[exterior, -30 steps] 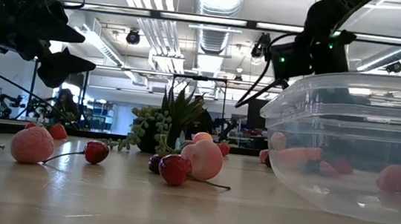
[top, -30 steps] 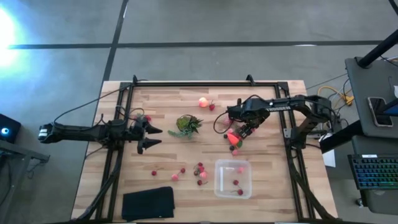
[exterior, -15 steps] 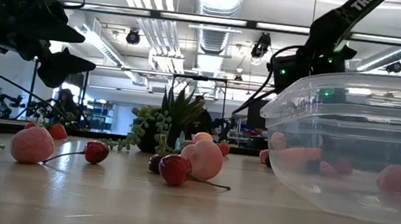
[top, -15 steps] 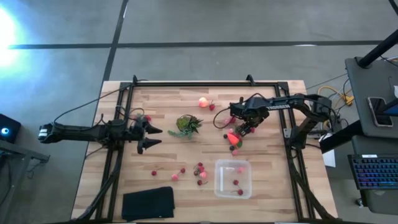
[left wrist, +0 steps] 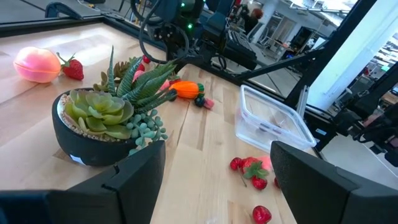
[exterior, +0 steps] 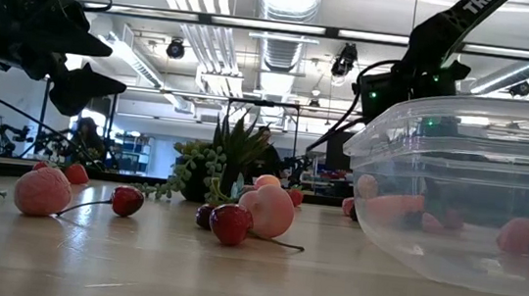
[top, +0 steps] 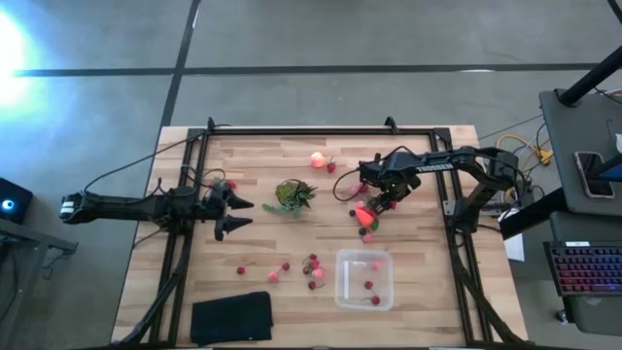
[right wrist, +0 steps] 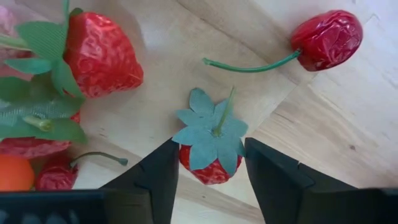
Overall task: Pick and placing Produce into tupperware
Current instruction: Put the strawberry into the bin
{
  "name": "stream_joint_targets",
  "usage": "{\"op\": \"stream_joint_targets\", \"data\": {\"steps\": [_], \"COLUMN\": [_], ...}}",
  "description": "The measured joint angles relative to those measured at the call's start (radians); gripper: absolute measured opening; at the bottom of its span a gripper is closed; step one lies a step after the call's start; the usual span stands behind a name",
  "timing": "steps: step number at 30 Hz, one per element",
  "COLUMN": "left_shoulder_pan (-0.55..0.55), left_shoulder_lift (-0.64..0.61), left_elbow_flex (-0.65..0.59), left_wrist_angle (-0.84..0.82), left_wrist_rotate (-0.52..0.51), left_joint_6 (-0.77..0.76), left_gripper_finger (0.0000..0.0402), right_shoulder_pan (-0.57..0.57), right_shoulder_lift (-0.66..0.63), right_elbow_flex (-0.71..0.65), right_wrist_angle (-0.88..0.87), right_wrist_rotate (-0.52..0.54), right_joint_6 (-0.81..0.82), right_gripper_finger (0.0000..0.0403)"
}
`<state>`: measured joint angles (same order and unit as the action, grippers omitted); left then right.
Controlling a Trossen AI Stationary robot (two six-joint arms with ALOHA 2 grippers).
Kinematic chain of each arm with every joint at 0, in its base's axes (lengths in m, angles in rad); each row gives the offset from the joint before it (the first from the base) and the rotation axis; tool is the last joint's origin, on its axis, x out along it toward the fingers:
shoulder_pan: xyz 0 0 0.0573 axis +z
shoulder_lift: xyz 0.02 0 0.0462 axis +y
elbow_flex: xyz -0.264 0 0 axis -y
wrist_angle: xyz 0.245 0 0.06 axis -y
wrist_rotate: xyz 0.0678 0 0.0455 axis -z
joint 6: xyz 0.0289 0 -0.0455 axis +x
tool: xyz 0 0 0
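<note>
The produce lies scattered on the wooden table. One cluster [top: 364,216] is under my right gripper [top: 377,201], and loose berries [top: 313,264] lie left of the tupperware [top: 364,279]. That clear box holds a few red pieces. In the right wrist view, a small strawberry [right wrist: 211,163] with a green leaf cap sits between my right gripper's [right wrist: 211,168] fingers. A bigger strawberry [right wrist: 102,53] and a cherry [right wrist: 326,38] lie beside it. My left gripper [top: 236,214] waits open at the table's left, short of the plant. My right gripper pinches the small strawberry between its two fingers, one on each side of the red body [right wrist: 185,162] just under the leaf cap. The fingers come from above, pointing down. The strawberry sits on the table with its leaf cap up.
A potted green plant [top: 292,195] stands mid-table between the arms. A peach-pink round piece [top: 317,158] with a small berry lies at the far side. A flat black pad [top: 231,317] lies at the near left. Bare wood lies between the cluster and the tupperware.
My right arm's wrist has tipped a little over the produce cluster and come down slightly as its fingers close. No produce has visibly moved.
</note>
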<state>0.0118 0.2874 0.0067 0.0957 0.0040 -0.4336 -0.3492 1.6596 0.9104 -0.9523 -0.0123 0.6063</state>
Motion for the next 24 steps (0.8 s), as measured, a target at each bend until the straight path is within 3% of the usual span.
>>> {"op": "stream_joint_targets", "data": {"steps": [7, 18, 24], "left_shoulder_pan": [0.0, 0.0, 0.0], "left_shoulder_lift": [0.0, 0.0, 0.0], "left_elbow_flex": [0.0, 0.0, 0.0], "left_wrist_angle": [0.0, 0.0, 0.0], "left_wrist_rotate": [0.0, 0.0, 0.0], "left_joint_6": [0.0, 0.0, 0.0], "left_gripper_finger": [0.0277, 0.0277, 0.0277], "right_shoulder_pan": [0.002, 0.03, 0.177], "right_shoulder_lift": [-0.004, -0.117, -0.226], "right_elbow_flex": [0.0, 0.064, 0.206], "right_wrist_angle": [-0.002, -0.085, -0.186], "right_wrist_rotate": [-0.035, -0.053, -0.243], "right_joint_6": [0.008, 0.08, 0.15], "right_gripper_finger": [0.0143, 0.0145, 0.0149]}}
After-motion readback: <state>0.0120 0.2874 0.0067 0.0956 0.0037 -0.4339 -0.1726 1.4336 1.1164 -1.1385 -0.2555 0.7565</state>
